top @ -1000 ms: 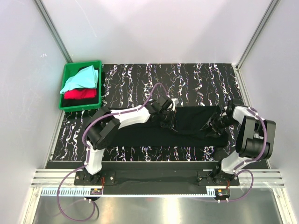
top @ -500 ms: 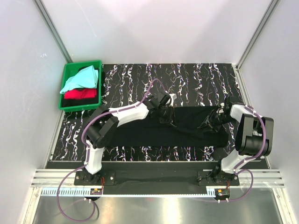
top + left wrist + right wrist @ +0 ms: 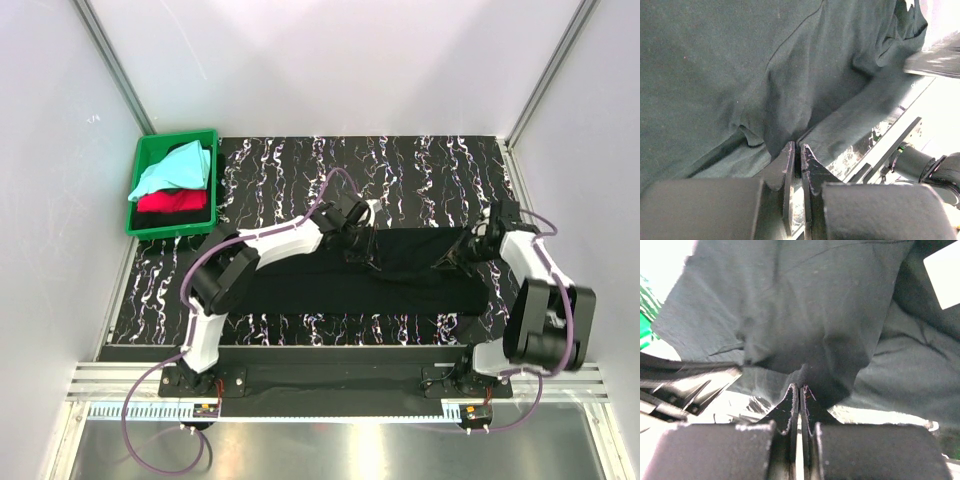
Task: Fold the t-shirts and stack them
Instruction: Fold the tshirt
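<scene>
A large black t-shirt [image 3: 400, 272] lies spread across the tabletop [image 3: 300, 170], partly folded into a long band. My left gripper [image 3: 362, 250] is shut on a pinch of its cloth near the band's far middle; the black t-shirt [image 3: 740, 75] fills the left wrist view, bunched at that gripper [image 3: 797, 148]. My right gripper [image 3: 462, 254] is shut on the shirt's right end, where the black t-shirt [image 3: 805, 315] rises in a peak at the gripper [image 3: 800, 388]. A white neck label [image 3: 946, 275] shows at the upper right. Pale aqua [image 3: 172, 167] and red [image 3: 172, 200] t-shirts lie in the crate.
The green crate [image 3: 140, 225] stands at the table's far left corner. White walls with metal frame posts enclose the table on three sides. Purple cables loop off both arms. A metal rail [image 3: 330, 380] runs along the near edge by the arm bases.
My right gripper has shut on the shirt's right end and risen a little. The left gripper stayed shut, moving slightly away with its cloth.
</scene>
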